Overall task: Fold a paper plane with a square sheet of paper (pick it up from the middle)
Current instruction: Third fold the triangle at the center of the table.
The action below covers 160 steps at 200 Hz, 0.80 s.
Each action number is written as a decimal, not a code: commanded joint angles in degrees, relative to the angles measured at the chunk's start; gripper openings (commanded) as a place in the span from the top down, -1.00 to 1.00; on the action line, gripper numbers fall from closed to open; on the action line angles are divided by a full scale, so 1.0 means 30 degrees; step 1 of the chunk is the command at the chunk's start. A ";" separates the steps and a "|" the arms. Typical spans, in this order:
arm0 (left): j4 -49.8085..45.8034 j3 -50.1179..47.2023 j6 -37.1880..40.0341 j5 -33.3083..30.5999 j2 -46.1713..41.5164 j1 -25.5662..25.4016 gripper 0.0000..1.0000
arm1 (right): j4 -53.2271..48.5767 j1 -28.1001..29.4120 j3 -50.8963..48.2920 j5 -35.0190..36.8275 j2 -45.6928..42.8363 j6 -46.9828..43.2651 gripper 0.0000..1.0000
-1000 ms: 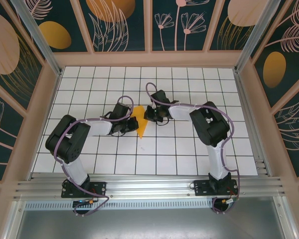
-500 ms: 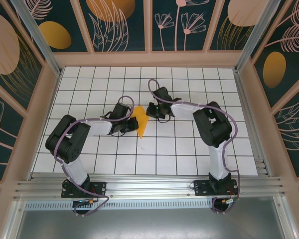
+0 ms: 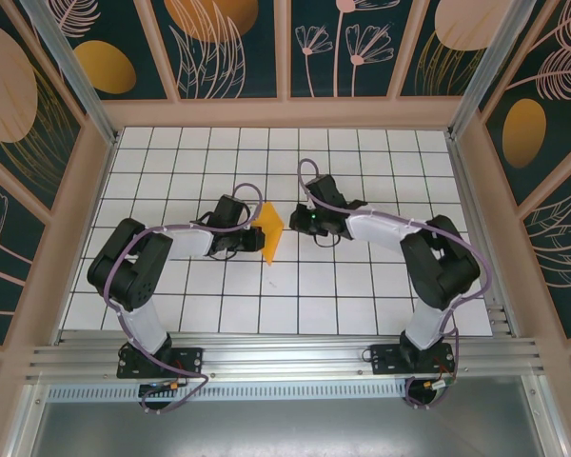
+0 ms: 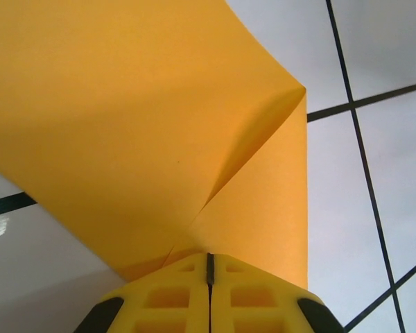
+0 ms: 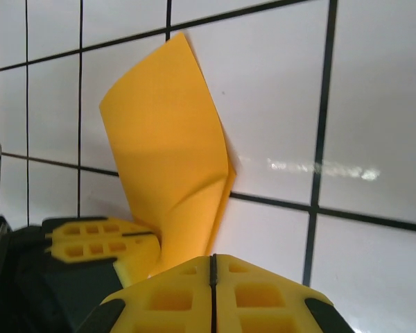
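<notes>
Pulling back toward the right of the overhead frame, the right tool [image 3: 309, 222] has left a gap between itself and the paper [image 3: 270, 231], where a moment ago it was right up against it. Its fingers are pressed together with nothing between them. The left tool [image 3: 248, 235] hasn't moved. It is pinched tight on the paper, holding the half-folded sheet down on the white surface [image 3: 314, 295] just left of the frame's centre. One flap curls open above a diagonal crease. To me that reads as one fold finished, with the right arm repositioning for the next.
</notes>
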 commanded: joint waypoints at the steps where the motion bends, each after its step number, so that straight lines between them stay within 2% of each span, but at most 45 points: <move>1: -0.1502 -0.0363 0.1589 0.1165 0.0070 -0.0090 0.85 | 0.0761 0.0278 -0.0977 -0.0285 -0.0806 0.0266 0.84; 31: -0.1658 -0.0768 0.0986 0.0127 -0.0718 -0.0094 0.85 | 0.0831 0.0648 -0.0778 -0.1002 -0.0127 0.0103 0.84; 80: -0.1648 -0.1348 -0.0117 -0.1702 -0.1791 -0.0098 0.85 | 0.0582 0.1513 0.1467 -0.2039 0.2621 -0.0452 0.85; 120: -0.1157 -0.1253 -0.0893 -0.1968 -0.1905 -0.0076 0.83 | 0.0879 0.1693 0.2588 -0.2552 0.4192 -0.0439 0.86; 160: -0.1034 -0.1157 -0.0953 -0.1465 -0.1671 -0.0098 0.80 | 0.1205 0.1752 0.2726 -0.2936 0.4573 -0.0295 0.86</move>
